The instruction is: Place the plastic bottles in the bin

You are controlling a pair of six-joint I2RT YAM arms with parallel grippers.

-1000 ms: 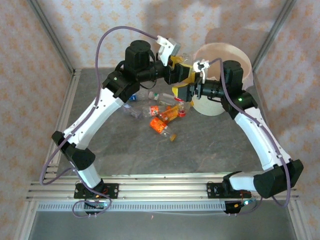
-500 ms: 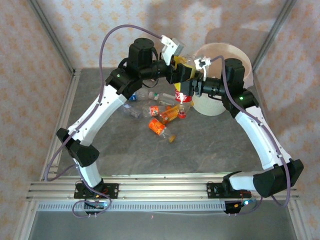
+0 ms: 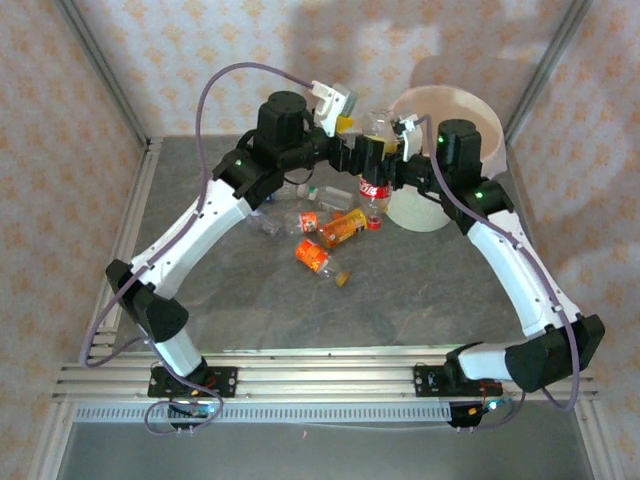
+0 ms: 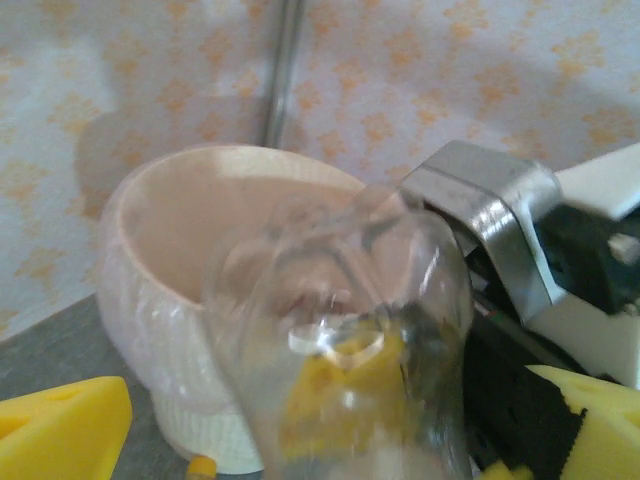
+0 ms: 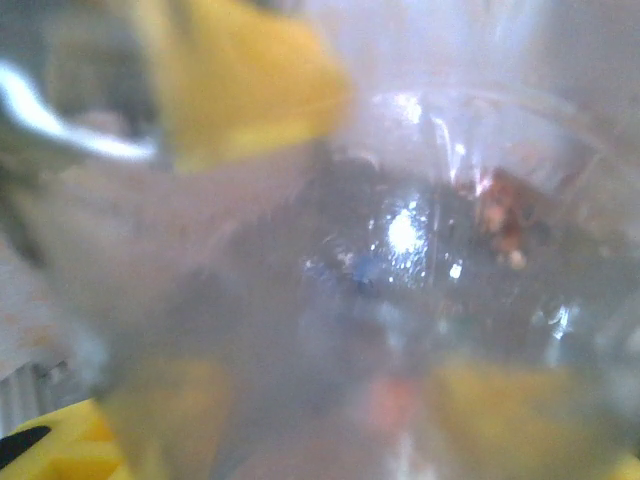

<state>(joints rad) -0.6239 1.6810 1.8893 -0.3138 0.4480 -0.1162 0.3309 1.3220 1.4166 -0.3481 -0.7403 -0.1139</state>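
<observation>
Over on the top camera, the bin stands in the upper right of the frame, at the back of the table. Just left of it, up off the table, a plastic bottle stands roughly upright. The left gripper is on its left and the right gripper on its right. Below that, mid-frame, the loose bottles lie clustered on the table, left of the bin's foot. From the left wrist, the raised bottle sits centre frame in front of the bin, between the finger pads in the lower corners, touching neither.
</observation>
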